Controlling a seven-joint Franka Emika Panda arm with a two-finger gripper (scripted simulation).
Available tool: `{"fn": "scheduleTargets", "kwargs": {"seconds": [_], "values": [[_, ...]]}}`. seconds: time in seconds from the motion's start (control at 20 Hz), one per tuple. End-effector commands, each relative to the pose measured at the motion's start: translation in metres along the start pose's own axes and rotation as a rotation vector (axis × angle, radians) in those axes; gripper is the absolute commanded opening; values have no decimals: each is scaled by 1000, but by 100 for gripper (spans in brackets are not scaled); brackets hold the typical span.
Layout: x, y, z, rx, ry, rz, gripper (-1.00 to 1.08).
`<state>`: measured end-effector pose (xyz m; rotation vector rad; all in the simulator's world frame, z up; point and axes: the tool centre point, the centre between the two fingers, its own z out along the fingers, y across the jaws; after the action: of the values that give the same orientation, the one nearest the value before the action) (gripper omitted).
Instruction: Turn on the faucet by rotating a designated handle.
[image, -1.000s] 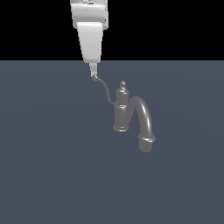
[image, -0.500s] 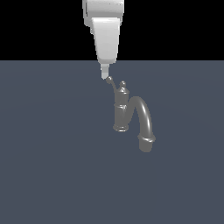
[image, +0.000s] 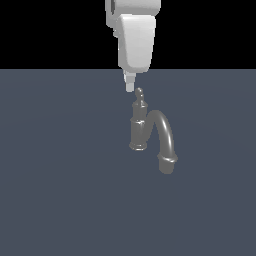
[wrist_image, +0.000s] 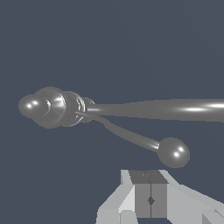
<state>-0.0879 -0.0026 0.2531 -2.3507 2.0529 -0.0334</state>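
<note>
Exterior view: the faucet (image: 139, 127) stands upright on a flat grey-blue surface (image: 60, 190), near its middle and a little toward the far edge; its ridged column is topped by a knob finial (image: 139, 93), and a thick arched spout (image: 165, 132) curves away toward the exterior view's right, ending in a flared mouth that faces down. The white arm (image: 135, 37) descends from above; the gripper (image: 130, 86) hangs just beside the finial, on the exterior view's left of it — whether the two touch cannot be told from this view.

Wrist view: the finial (wrist_image: 33, 106) and the ridged collars appear in profile at the left and a long bright bar runs off to the right; the handle (wrist_image: 131, 136) — a thin curved lever far slimmer than the spout — leaves the column at the collars and ends in a small ball tip (wrist_image: 173, 152). The gripper (wrist_image: 150, 192) lies just beside that ball tip; its two dark pads (wrist_image: 141, 192) are pressed flat against each other with nothing between them, so the jaws are clenched on nothing; the ball tip lies outside them.
</note>
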Motion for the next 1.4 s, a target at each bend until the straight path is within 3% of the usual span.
{"fn": "scheduleTargets", "kwargs": {"seconds": [0.0, 0.8, 0.85, 0.9, 1.35], "values": [[16, 2, 1, -3, 0, 10, -100], [104, 11, 10, -29, -2, 20, -100], [104, 11, 10, -29, -2, 20, -100], [88, 0, 0, -4, 0, -5, -100], [111, -18, 4, -11, -1, 2, -100]]}}
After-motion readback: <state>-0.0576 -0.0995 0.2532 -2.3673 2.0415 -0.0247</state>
